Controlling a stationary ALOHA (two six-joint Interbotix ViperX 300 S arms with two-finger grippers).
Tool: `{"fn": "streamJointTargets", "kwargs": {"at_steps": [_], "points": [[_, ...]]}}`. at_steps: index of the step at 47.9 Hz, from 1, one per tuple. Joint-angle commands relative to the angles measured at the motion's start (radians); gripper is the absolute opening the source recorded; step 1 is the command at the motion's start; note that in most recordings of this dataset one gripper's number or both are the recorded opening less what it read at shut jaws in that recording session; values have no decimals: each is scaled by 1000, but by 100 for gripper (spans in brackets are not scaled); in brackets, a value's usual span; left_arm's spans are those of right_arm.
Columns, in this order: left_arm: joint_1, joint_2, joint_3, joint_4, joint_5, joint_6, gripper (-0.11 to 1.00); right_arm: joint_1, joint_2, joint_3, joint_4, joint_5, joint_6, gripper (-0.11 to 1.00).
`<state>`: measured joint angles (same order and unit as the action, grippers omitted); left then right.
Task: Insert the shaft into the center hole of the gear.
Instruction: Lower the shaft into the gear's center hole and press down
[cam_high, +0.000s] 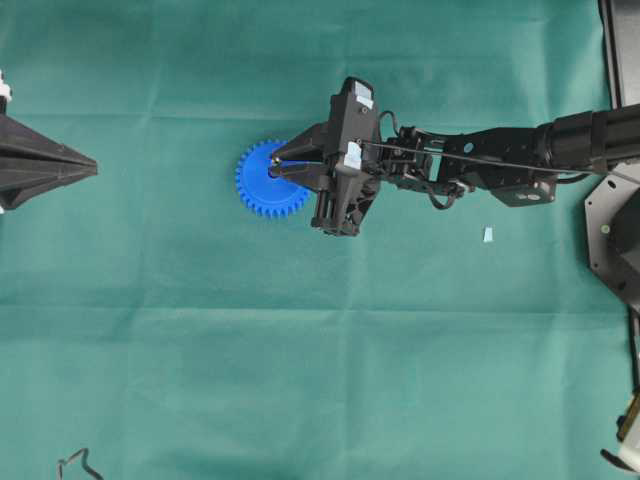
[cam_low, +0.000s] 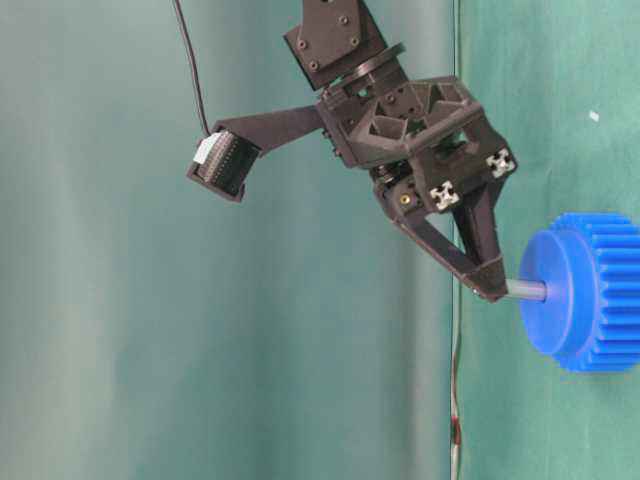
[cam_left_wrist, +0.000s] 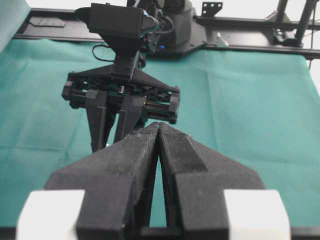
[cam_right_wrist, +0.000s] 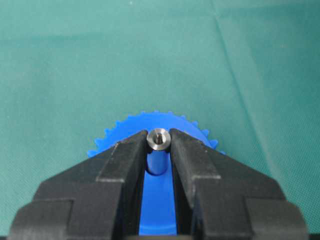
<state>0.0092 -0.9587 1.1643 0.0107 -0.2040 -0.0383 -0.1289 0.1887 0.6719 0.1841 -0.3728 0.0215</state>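
Right gripper (cam_right_wrist: 160, 145), nearest the wrist lens, clamped on the shaft (cam_right_wrist: 159, 139) so the pin stands square to the gear (cam_right_wrist: 150, 125). In the table-level view its far end meets the hub, apparently at the center hole, hidden; depth cannot be told. Left gripper (cam_high: 90, 166), at nine o'clock, pressed together, holds nothing.

A small pale blue scrap (cam_high: 488, 234) lies on green cloth (cam_high: 300, 380)
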Motion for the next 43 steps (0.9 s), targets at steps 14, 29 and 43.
{"fn": "streamJointTargets", "kwargs": {"at_steps": [14,29,43], "points": [[3,6,-25,3,-6,2,0,-6,12,-20,3,-6,3,17],[3,6,-25,3,-3,2,0,-5,54,-32,6,-9,6,17],[2,6,-25,3,-3,3,0,-5,54,-34,6,-11,6,33]]}}
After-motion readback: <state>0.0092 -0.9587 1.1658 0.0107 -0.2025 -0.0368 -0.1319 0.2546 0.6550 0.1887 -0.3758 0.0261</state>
